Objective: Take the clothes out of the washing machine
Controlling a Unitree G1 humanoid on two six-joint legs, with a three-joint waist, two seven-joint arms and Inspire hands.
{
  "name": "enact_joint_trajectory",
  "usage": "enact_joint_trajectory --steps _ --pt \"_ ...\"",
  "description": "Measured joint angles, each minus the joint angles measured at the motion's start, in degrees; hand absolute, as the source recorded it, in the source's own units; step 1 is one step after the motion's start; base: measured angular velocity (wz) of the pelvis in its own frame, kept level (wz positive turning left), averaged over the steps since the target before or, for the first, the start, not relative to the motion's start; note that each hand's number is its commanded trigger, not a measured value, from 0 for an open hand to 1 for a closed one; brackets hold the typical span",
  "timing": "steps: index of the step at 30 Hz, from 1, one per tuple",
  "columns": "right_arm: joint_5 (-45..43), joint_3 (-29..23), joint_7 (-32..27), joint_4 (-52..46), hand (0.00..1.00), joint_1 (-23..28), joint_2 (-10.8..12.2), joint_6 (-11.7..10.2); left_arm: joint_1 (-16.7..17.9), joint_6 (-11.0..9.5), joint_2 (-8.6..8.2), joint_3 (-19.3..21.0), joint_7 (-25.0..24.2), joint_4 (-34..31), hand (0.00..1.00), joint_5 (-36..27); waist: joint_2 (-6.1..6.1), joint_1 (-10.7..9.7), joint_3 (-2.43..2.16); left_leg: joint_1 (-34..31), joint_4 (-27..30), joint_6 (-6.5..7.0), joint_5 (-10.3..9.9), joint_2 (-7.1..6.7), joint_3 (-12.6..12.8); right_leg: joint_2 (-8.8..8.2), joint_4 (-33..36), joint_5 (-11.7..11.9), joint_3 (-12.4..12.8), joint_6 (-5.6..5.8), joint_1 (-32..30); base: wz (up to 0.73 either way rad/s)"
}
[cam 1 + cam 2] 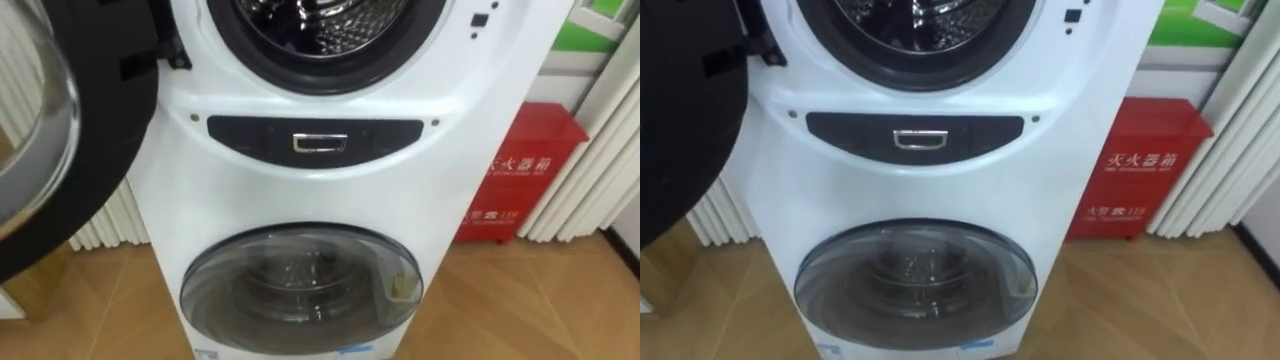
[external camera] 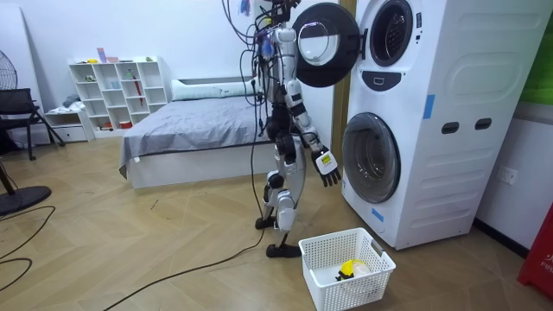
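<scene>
The fingers of the right hand (image 2: 328, 168) were loosely spread, pointing down, and they held nothing. The hand hung low in the centre of the room view, near the closed round glass door (image 1: 300, 285) of the lower unit. The robot stood facing the tall white stacked washing machine (image 1: 300, 190). Its round black upper door (image 1: 90, 120) was swung open at the upper left of the eye view. At the top centre was the shiny steel drum (image 1: 330, 15), and no clothes could be made out in the visible part.

At the lower centre of the room view, a white plastic laundry basket (image 2: 321, 289) stood on the wooden floor (image 2: 155, 250), with a yellow piece of cloth (image 2: 347, 269) inside.

The step in hand seemed to be the reach to the drum. The next move would need the hand lifted up to the opening, clear of the door, and then deep inside.
</scene>
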Motion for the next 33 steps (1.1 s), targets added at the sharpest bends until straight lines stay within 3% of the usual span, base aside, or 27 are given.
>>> enact_joint_trajectory --steps 2,5,13,18,21,26,28,29,31,33 --pt "0.01 -0.14 0.03 0.09 0.0 0.02 -0.1 -0.06 0.01 -0.4 -0.37 0.3 0.01 0.0 0.0 -0.04 0.92 -0.06 0.19 0.4 -0.25 -0.03 0.02 -0.07 -0.07 -0.03 -0.15 0.0 -0.06 0.0 0.62 0.03" --pt "0.16 -0.06 0.15 -0.26 0.0 0.21 -0.04 -0.21 0.01 -0.72 -0.6 0.69 0.04 0.09 0.0 -2.36 1.79 -0.04 -0.21 0.9 -1.17 -0.14 0.12 -0.23 -1.28 -0.18 -0.13 -0.02 -0.89 0.04 1.09 0.08" --pt "1.3 -0.21 -1.38 -1.11 0.0 0.55 -0.02 -0.68 1.72 0.17 0.05 0.65 -0.77 2.42 0.0 -14.11 -0.03 -0.25 -0.18 1.19 -1.56 -0.15 0.12 -0.42 -2.75 -0.28 -1.45 0.1 -2.29 0.26 2.55 0.11" --pt "-2.88 -4.44 -1.34 -1.72 0.0 2.26 0.06 -0.72 3.0 0.67 0.36 5.53 -2.2 3.71 0.0 -19.4 0.29 0.01 -0.08 1.11 -1.57 -0.15 0.12 -0.51 -2.85 -0.31 -1.97 0.2 -2.25 0.35 2.7 0.0" --pt "-2.79 -6.37 -1.31 -1.74 0.0 4.21 -0.22 -0.71 3.54 1.14 1.19 8.25 -2.27 3.83 0.0 -21.43 0.98 0.03 0.29 1.94 -1.86 -0.15 0.12 -0.52 -2.78 -0.26 -1.97 0.2 -1.89 0.35 3.33 0.0" --pt "-4.66 -9.17 -0.83 -1.83 0.0 5.92 -0.74 -0.66 1.29 1.58 3.39 15.07 -1.78 2.64 0.0 -22.61 2.03 0.02 0.18 2.63 -1.95 -0.15 0.12 -0.55 -2.16 -0.22 -1.87 0.2 -0.95 0.36 3.57 -0.07" --pt "-5.97 -9.65 -0.72 -3.01 0.0 6.13 -2.19 -0.66 -0.01 1.52 5.93 17.43 -1.31 2.54 0.0 -24.94 2.63 -0.05 -0.17 3.22 -2.11 -0.15 0.12 -0.58 -1.35 -0.22 -1.86 0.23 -0.6 0.41 3.92 -0.15" --pt "-6.56 -10.13 -0.64 -4.0 0.0 6.76 -2.79 -0.66 -0.93 1.52 7.42 18.22 -1.3 2.56 0.0 -27.24 3.12 -0.02 0.04 3.63 -2.19 -0.15 0.12 -0.62 -1.26 -0.23 -1.93 0.23 -0.45 0.42 4.29 -0.08" --pt "-7.26 -11.54 0.2 -4.18 0.0 7.17 -3.27 -0.66 -2.38 1.5 9.39 19.87 -1.26 2.68 0.0 -30.02 3.23 0.09 -0.03 3.87 -2.19 -0.14 0.12 -0.66 -1.14 -0.24 -1.97 0.2 -0.37 0.46 4.19 -0.03" --pt "-7.29 -14.54 1.11 -4.84 0.0 7.99 -3.49 -0.65 -4.16 1.64 10.56 24.79 -1.24 2.65 0.0 -30.94 3.74 0.46 -0.31 4.03 -2.23 -0.14 0.12 -0.7 -0.99 -0.2 -1.88 0.26 -0.05 0.54 3.87 -0.1"
